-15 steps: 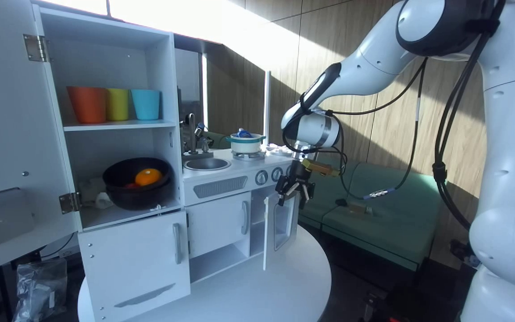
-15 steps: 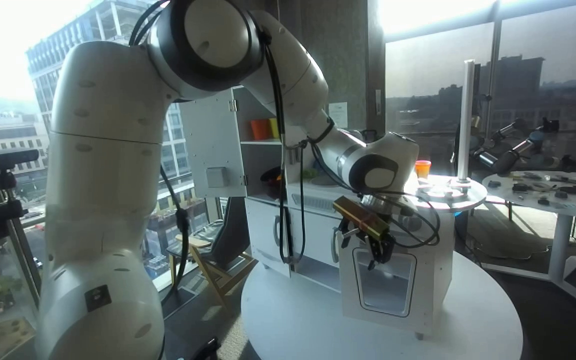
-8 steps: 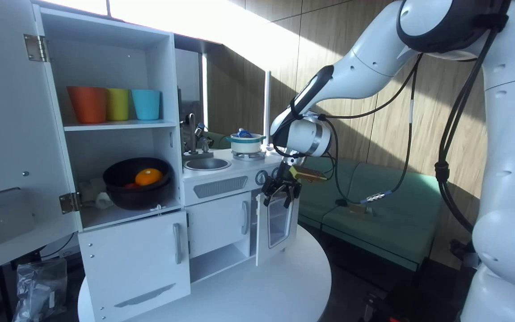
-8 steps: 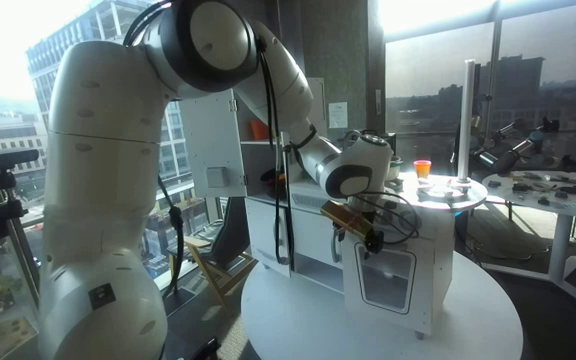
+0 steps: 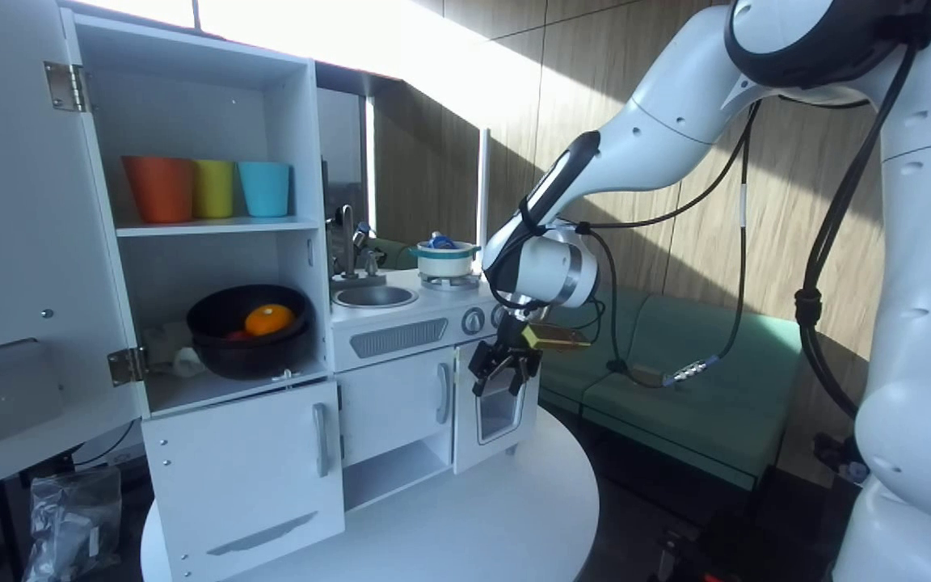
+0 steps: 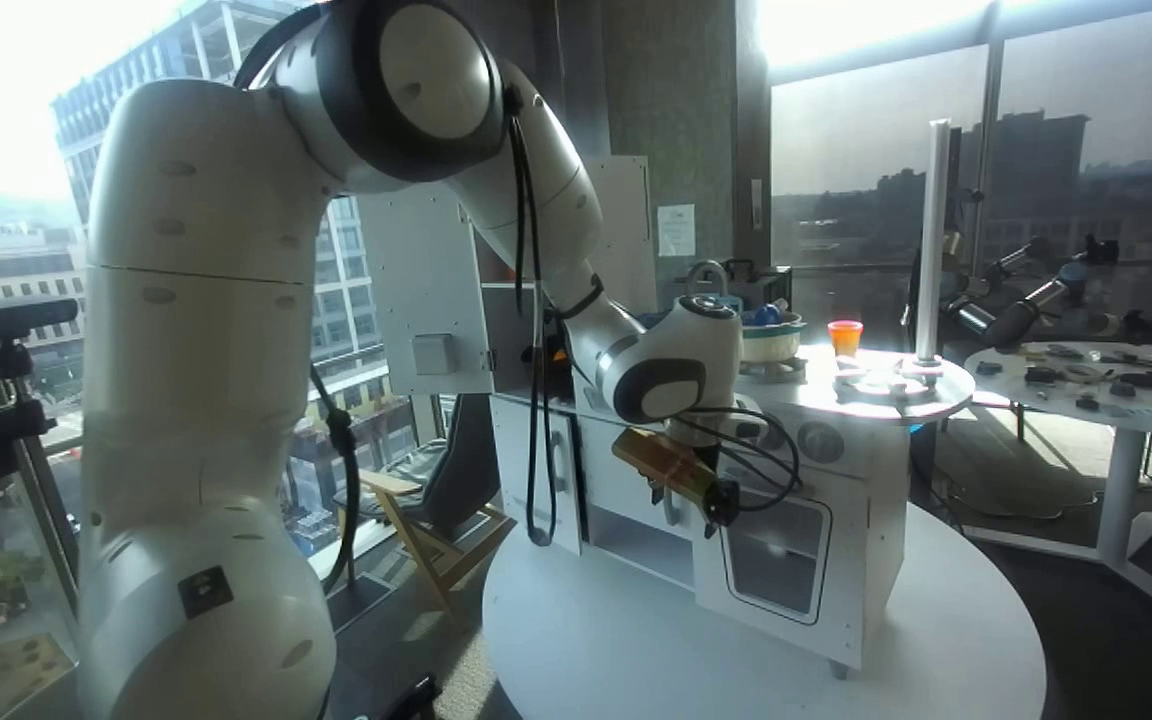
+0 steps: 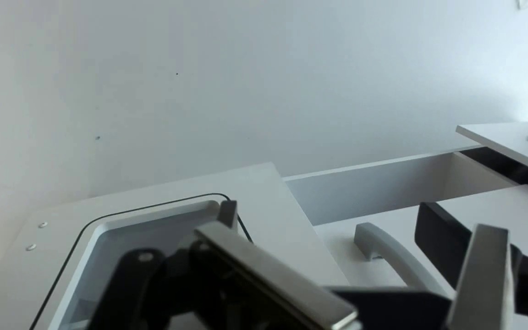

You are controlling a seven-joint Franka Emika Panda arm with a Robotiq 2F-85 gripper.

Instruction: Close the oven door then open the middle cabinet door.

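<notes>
The oven door [image 5: 467,412], white and narrow with a framed window, stands shut or nearly shut against the kitchen front; it shows also in an exterior view [image 6: 711,585] and the wrist view [image 7: 271,206]. The middle cabinet door [image 5: 389,404], squarish and plain white, is closed; its grey curved handle [image 5: 443,394] is at the edge near the oven door. My gripper [image 5: 499,386] is open and empty in front of the oven door's upper part; whether it touches is unclear. In the wrist view the fingers [image 7: 330,215] are wide apart, with the handle [image 7: 392,240] visible between them.
An open shelf [image 5: 397,473] lies under the middle door. The wider lower front [image 5: 247,469] stands at its left and juts forward in the wrist view [image 7: 516,135]. A pot [image 5: 445,260] stands on the counter above. The kitchen stands on a round white table [image 5: 465,533].
The oven door has swung inward from half open to shut or nearly so. My gripper has moved with it toward the kitchen and the middle cabinet door, which has not moved.
</notes>
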